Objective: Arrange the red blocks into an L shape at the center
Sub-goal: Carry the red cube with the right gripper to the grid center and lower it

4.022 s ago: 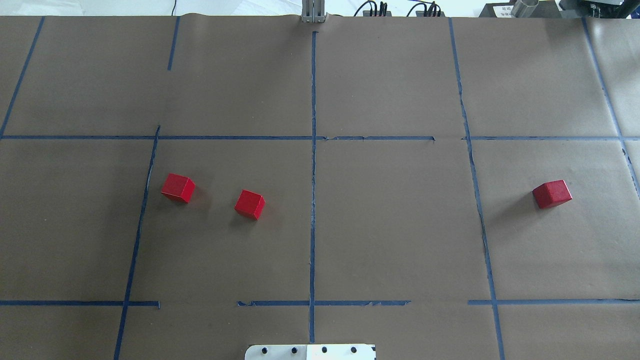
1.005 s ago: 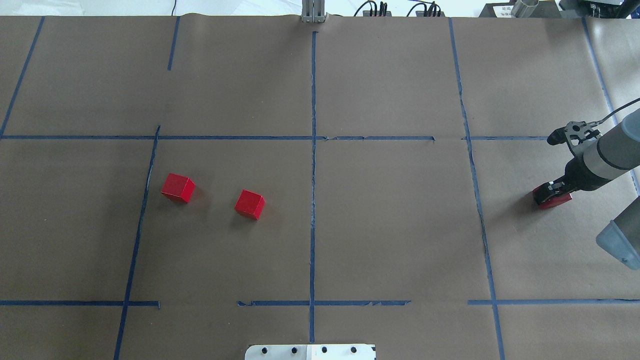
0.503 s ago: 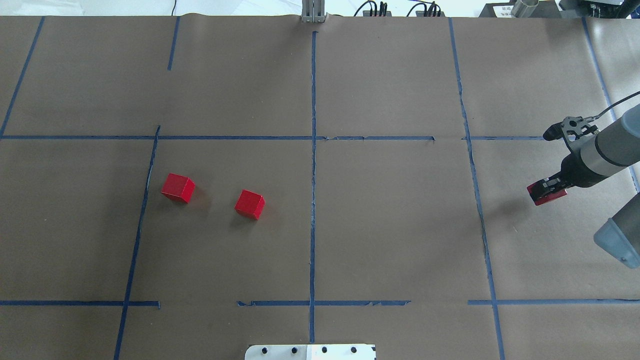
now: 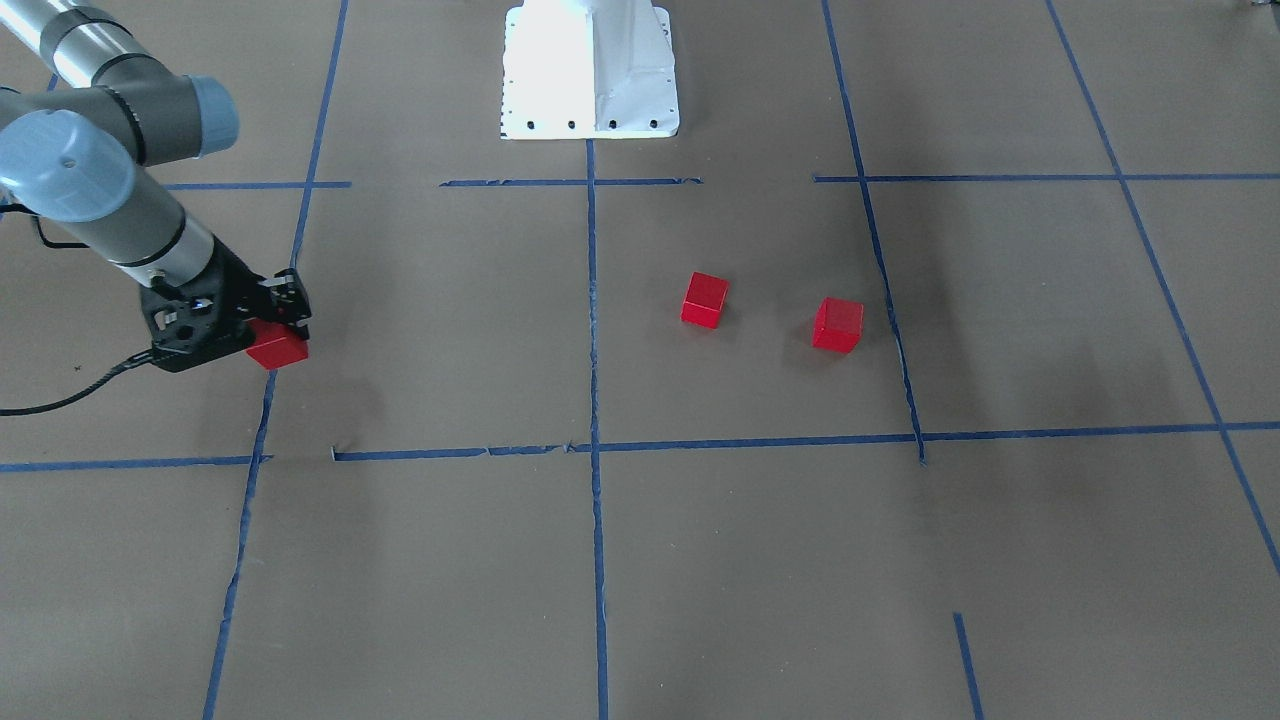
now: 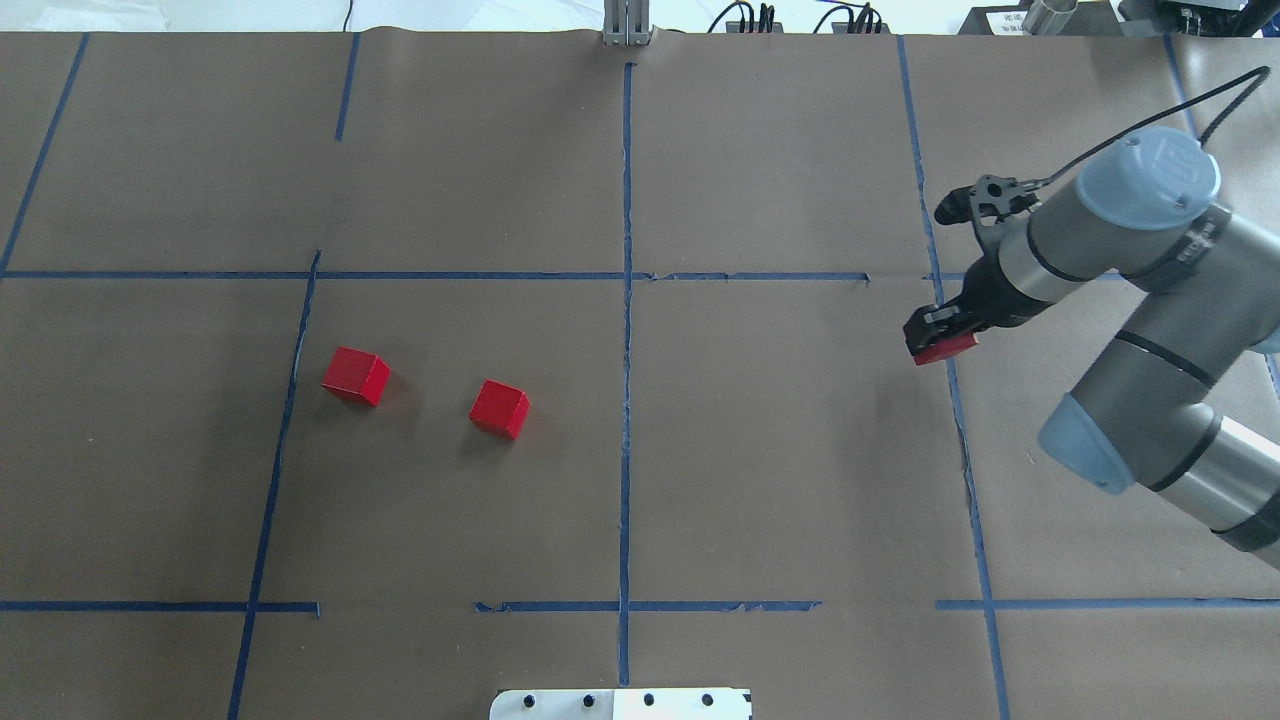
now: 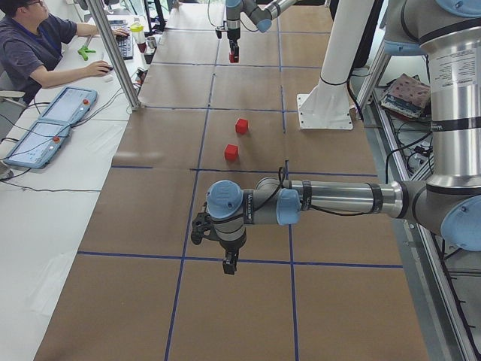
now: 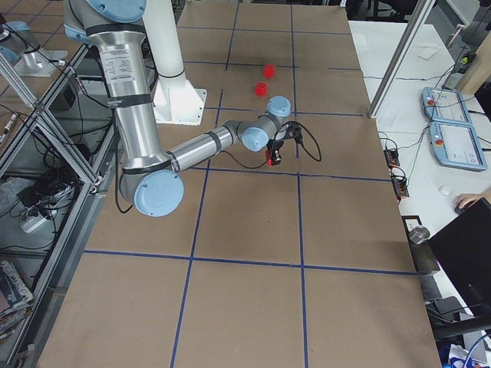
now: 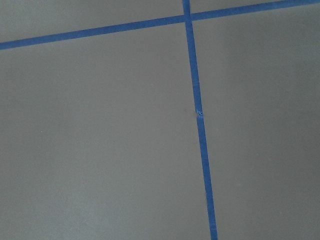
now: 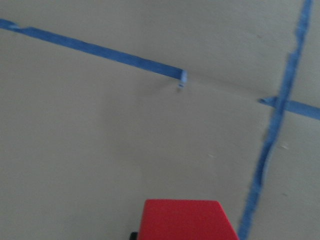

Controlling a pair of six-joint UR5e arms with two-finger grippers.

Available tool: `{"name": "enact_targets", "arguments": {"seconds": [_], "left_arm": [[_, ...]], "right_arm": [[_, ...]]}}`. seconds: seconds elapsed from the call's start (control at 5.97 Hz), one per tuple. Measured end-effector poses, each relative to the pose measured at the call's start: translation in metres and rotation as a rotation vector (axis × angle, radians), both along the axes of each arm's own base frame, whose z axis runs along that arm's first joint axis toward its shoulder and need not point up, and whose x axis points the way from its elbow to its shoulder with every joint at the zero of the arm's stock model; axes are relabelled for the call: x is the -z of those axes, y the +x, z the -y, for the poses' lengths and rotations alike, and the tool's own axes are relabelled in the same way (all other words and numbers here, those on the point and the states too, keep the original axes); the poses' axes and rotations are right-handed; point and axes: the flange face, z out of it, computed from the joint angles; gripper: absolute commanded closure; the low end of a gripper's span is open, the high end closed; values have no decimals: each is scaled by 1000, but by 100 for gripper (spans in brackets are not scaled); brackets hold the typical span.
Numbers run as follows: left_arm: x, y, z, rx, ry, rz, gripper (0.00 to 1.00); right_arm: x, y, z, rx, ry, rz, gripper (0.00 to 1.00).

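Block (image 5: pixel 944 349) clamped in right end effector (image 5: pixel 938 339), held off table (image 5: pixel 800 500) to reach center (image 5: pixel 690 430); left end effector (image 6: pixel 229 265) empty, whether open or shut can't be judged.

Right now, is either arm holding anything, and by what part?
The right gripper holds one red block, pinched by its upper sides. The left gripper holds nothing.

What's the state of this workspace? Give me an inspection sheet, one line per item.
Surface: brown paper with blue tape grid.
Job's things: two red blocks lie apart, robot-left of the centre line; third red block held by right gripper.
Clutter: nothing seen.
Grippers: right gripper shut on that block; left gripper empty, whether open or shut cannot be told.
Cables: black cable at the right wrist.
Surroundings: person seated nearby; white robot base.
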Motion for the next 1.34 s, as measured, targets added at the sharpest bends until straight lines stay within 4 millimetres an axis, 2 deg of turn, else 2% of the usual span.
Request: {"name": "enact_targets", "arguments": {"seconds": [0.17,0.34,0.5,0.84,1.01,1.17,1.34], "left_arm": [[0,0,0,0,-1,0,0],[-1,0,0,0,-2,0,0],[-1,0,-1,0,-2,0,0],[2,0,0,0,4,0,0],[3,0,0,-1,5,-5,0],[3,2,-1,0,2,-21,0],[3,3,-2,2,-2,-40,0]], "right_arm": [[43,-33,2,4,41,8,91],[78,-61,-1,1,43,-2,95],[112,-95,-5,-47,-22,-10,98],[170,-191,-21,-177,-159,-42,96],[190,-231,-32,-210,-228,-71,90],[203,-260,-47,-227,-286,-102,84],[204,-275,-60,-223,-308,-122,81]]}}
